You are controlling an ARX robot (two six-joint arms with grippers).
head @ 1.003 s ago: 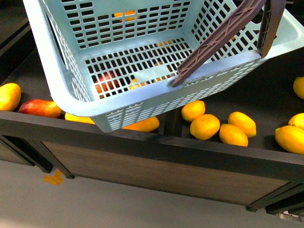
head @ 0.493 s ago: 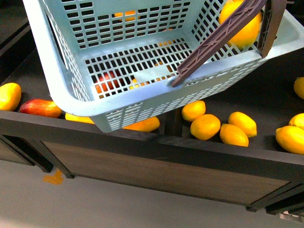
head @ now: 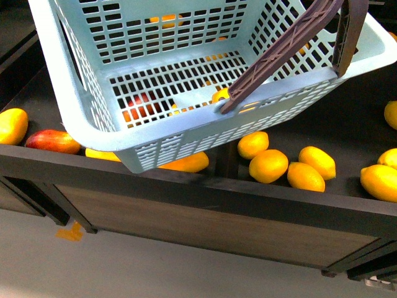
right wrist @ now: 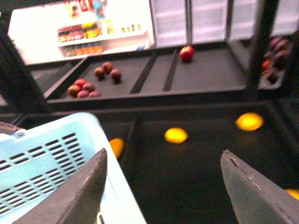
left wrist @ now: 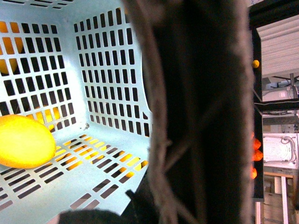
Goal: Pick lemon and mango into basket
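Yellow lemon (left wrist: pixel 23 142) could be spilled from the tilted basket (head: pixel 173 129) when the mango (head: pixel 53 141) is fetched by the right gripper (right wrist: pixel 163 151) (apart, empty; left gripper cannot be told).

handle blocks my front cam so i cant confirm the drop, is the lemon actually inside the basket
observer: Yes. The left wrist view shows the lemon lying on the floor of the basket, close to a slotted wall.
operator: ok and is the right gripper holding anything
observer: No. The right wrist view shows the right gripper open, with nothing between its fingers.
operator: where is it versus the basket
observer: A corner of the basket shows right beside one finger. Past the fingers lies a dark shelf with loose yellow fruit on it.
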